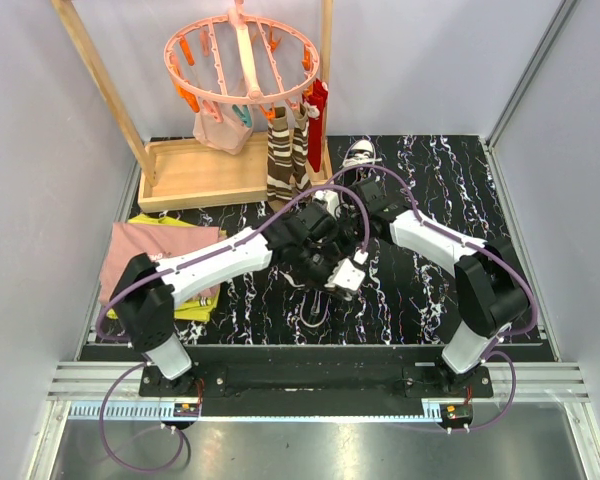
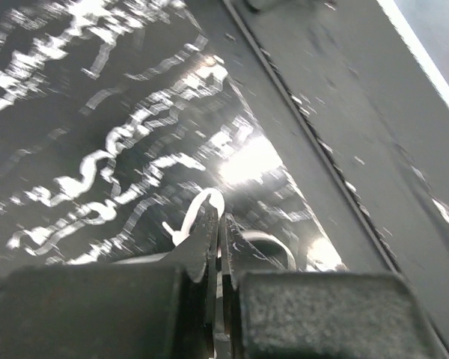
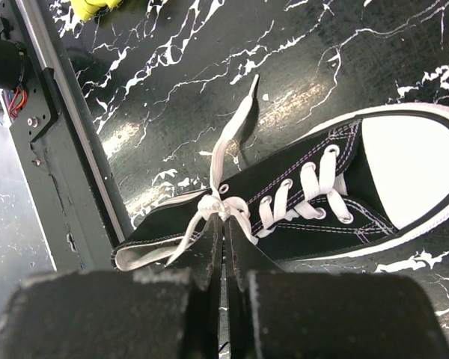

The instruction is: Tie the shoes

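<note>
Clearance check: mid-mat crowding, back right lying open.
The left gripper [image 2: 218, 221] and right gripper [image 3: 223, 224], both pinching laces [image 3: 233, 142], are blocking the centre over one shoe [image 3: 299, 217]; socks [image 1: 285, 160] and wooden tray [image 1: 195, 172] are closing off back left, folded cloths [image 1: 155, 262] the left edge; bare mat [image 1: 420, 300] is lying open back right.

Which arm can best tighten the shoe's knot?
Right, probably: the right gripper is closed on the white lace knot of the black canvas sneaker; the left gripper only pinches a lace strand.

Black sneaker [image 3: 299, 224] upright on its sole — white laces [image 3: 236, 131] seemingly knotted; second shoe [image 1: 360, 152] farther back
</note>
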`<state>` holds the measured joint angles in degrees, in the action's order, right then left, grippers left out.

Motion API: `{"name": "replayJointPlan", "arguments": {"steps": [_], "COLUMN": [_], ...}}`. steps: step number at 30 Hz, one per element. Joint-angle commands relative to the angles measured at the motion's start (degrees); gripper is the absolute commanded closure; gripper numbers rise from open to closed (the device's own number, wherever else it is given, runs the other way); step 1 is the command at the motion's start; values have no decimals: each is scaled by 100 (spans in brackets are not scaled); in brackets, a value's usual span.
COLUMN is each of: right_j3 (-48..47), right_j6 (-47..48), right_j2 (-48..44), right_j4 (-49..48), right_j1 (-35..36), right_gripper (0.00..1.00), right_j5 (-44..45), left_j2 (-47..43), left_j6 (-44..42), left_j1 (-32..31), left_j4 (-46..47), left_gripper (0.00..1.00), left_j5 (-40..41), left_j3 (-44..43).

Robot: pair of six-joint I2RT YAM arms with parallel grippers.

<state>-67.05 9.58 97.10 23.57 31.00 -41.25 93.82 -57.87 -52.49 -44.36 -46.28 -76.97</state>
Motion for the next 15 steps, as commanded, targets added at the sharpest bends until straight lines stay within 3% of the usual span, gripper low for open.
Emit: {"name": "replayJointPlan", "arguments": {"steps": [1, 7, 15], "right_j3": [34, 148, 60], "right_j6": [263, 553, 729], "right_j2": [-253, -209, -121], "right_j4": [-160, -142, -63], "right_j1": [37, 29, 28], "right_gripper": [100, 100, 100], "right_j5": [-190, -339, -401], "left_j2": [373, 655, 901], "left_j6": [654, 312, 126], "left_j1": [-95, -77, -68], "left_j4": [1438, 1755, 2923], "left_gripper": [100, 99, 99], "left_j5": [-39, 216, 594], "left_j3": [85, 243, 806]}}
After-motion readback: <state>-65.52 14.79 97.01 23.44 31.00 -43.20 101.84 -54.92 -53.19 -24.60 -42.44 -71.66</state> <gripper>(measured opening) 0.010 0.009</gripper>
